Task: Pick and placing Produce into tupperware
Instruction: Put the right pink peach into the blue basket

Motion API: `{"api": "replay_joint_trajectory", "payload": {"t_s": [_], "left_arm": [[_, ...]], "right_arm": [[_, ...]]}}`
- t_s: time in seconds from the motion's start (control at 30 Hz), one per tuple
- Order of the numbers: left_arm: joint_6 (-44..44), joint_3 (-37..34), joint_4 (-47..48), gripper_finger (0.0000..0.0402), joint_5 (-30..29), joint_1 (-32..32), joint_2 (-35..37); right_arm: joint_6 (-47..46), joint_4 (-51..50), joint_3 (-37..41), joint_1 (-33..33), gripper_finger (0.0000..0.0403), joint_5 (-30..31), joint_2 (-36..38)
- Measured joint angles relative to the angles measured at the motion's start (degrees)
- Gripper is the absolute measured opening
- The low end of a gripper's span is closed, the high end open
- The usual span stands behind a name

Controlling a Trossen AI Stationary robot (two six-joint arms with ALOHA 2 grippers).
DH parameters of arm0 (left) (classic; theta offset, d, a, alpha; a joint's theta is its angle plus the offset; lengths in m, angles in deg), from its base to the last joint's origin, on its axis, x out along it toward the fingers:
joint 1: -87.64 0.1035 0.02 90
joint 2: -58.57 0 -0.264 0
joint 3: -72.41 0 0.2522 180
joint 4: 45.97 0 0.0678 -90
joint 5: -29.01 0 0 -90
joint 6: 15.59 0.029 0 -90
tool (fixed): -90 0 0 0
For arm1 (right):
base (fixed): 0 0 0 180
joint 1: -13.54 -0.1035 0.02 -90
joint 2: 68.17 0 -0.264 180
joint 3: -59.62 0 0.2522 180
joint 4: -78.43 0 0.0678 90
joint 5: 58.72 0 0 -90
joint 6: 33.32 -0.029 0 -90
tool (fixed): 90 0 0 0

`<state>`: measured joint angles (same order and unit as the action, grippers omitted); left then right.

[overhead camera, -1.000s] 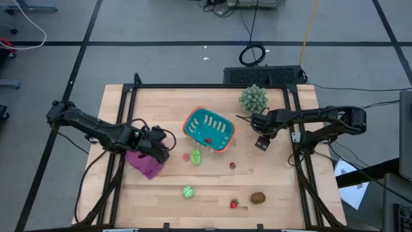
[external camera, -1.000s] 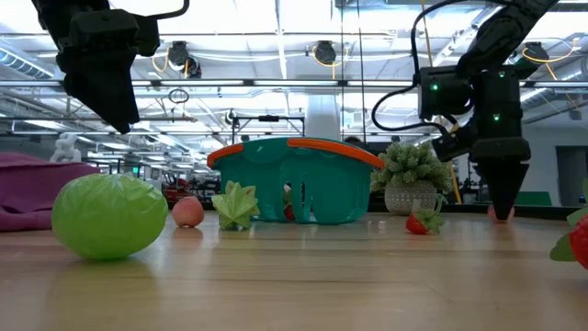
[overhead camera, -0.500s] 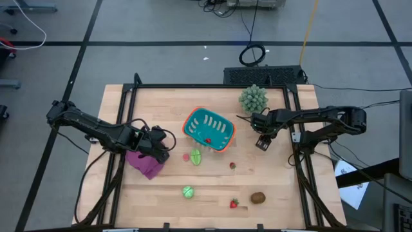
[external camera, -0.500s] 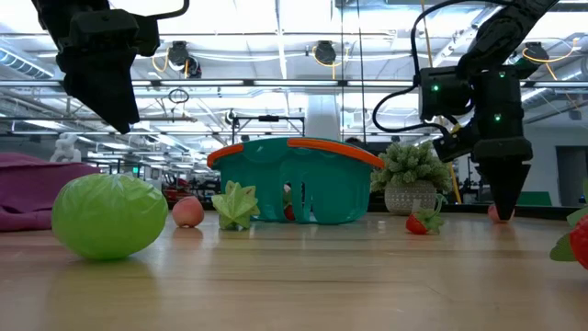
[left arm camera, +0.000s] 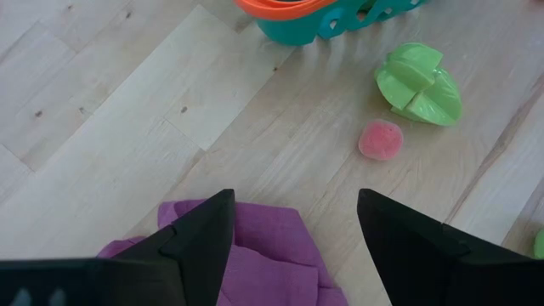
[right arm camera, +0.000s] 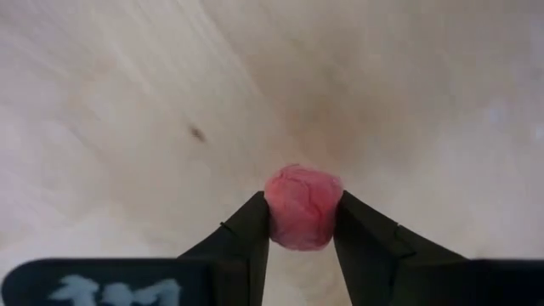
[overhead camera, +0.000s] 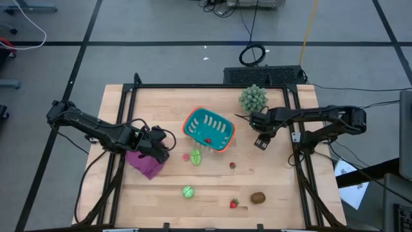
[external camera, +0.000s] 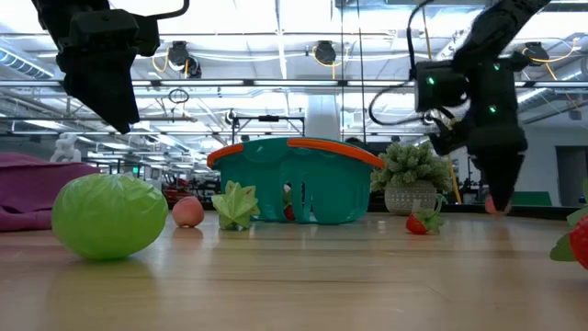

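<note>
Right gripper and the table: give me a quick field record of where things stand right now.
right gripper: shut on small pink-red piece, just right of the basket
left gripper: open, empty, above purple cloth
teal basket: mid-table, one red piece inside
loose near basket: green leafy piece, pink ball, small red piece
loose at front: green ball, strawberry, brown kiwi
spiky plant ball: behind right gripper

My right gripper (overhead camera: 260, 144) sits right of the teal slotted plastic basket (overhead camera: 208, 129), near the spiky pale-green plant ball (overhead camera: 253, 98); my left gripper (overhead camera: 161, 153) sits over the purple cloth (overhead camera: 145, 164), basket's left.
</note>
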<state>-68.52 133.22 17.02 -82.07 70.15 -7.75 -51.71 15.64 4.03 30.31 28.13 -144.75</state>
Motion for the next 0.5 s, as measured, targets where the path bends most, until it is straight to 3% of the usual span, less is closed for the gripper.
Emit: {"api": "replay_joint_trajectory", "payload": {"t_s": [0.2, 0.5], "left_arm": [[0.28, 0.00, 0.01, 0.0253, -0.54, 0.00, 0.00], [0.72, 0.00, 0.03, 0.0253, -2.01, 0.00, 0.01]], "right_arm": [[-0.78, -1.03, -9.69, -4.80, 0.0103, -0.08, 0.01], [-1.94, 6.43, -20.33, -12.02, 0.0102, -0.19, -3.30]]}}
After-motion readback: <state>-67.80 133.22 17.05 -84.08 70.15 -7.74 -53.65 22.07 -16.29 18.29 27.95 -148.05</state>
